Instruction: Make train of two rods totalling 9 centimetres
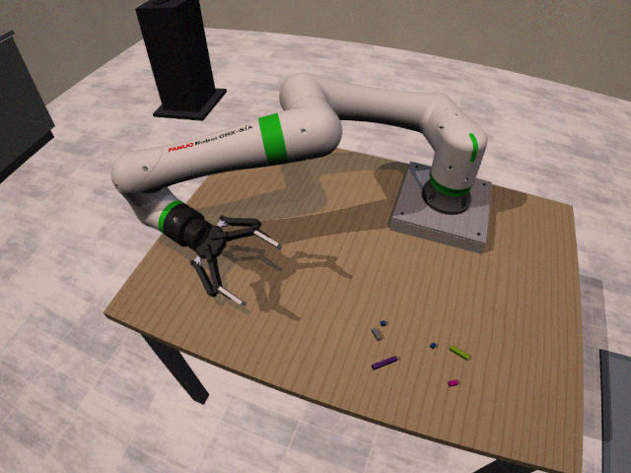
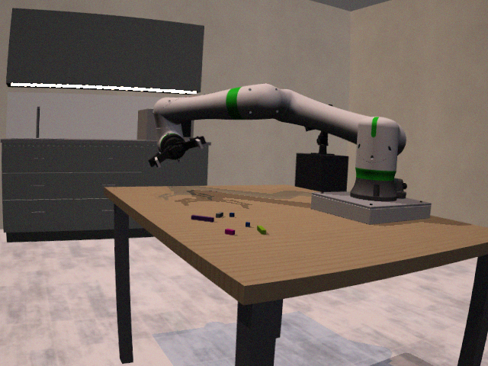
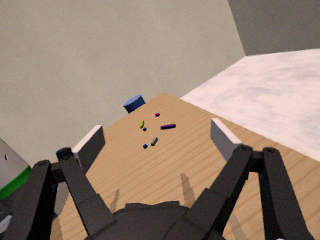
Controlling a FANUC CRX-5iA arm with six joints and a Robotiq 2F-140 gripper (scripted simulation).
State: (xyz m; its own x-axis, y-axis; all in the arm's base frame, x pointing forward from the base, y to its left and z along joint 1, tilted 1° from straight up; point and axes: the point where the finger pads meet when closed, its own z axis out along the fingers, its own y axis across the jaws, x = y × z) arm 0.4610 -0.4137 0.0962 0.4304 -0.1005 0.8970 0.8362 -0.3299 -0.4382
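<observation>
Six small rods lie flat and apart on the wooden table. A purple rod (image 1: 384, 362) (image 2: 202, 217) (image 3: 168, 126) lies near the front edge. A grey rod (image 1: 377, 333) (image 2: 219, 214) (image 3: 154, 141) lies behind it. A lime rod (image 1: 459, 352) (image 2: 261, 229) (image 3: 142, 124), a magenta rod (image 1: 453, 382) (image 2: 229, 231) (image 3: 157, 114) and two blue rods (image 1: 383, 322) (image 1: 433, 345) lie near them. My gripper (image 1: 259, 272) (image 2: 178, 150) (image 3: 156, 131) is open and empty. It hangs above the far left part of the table, well away from the rods.
The arm's grey base plate (image 1: 442, 208) stands at the back right of the table. A black pedestal (image 1: 177, 55) stands on the floor beyond the table. A grey cabinet (image 2: 59, 184) lines the wall.
</observation>
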